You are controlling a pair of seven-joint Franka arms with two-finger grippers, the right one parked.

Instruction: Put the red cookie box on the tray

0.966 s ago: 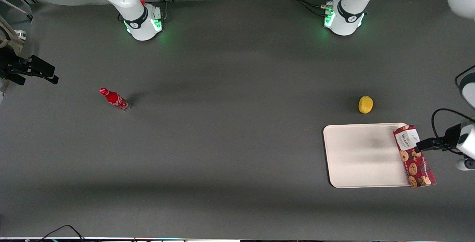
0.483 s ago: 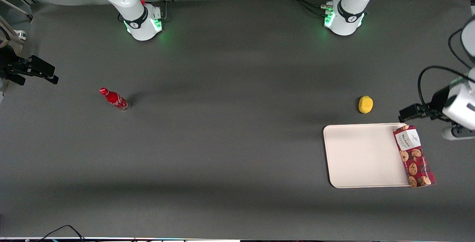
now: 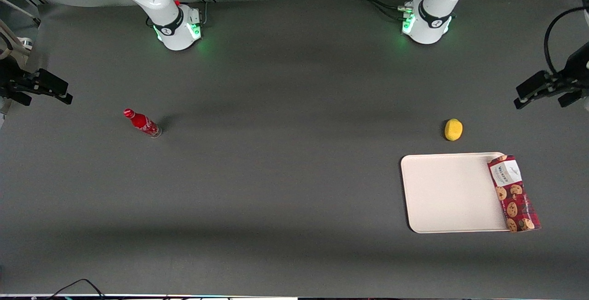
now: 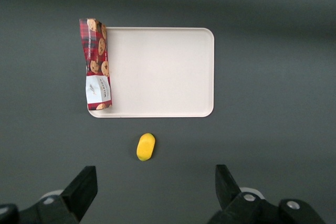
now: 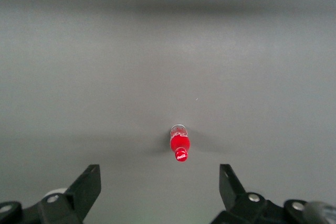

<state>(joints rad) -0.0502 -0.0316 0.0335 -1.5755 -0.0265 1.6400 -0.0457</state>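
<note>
Hand open, empty, raised well clear of cookie box; box lies below it, overlapping tray edge.

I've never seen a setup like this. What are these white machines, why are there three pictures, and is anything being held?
The white machines are robot arms bolted to a dark table. One picture looks down from the front; the other two come from cameras on the arms' wrists. The working arm's gripper, hanging above the table's edge, is open and holds nothing. The red cookie box lies along one edge of the tray, partly overhanging it. A yellow lemon-like object sits beside the tray, farther from the front camera. A small red bottle stands toward the parked arm's end.
</note>
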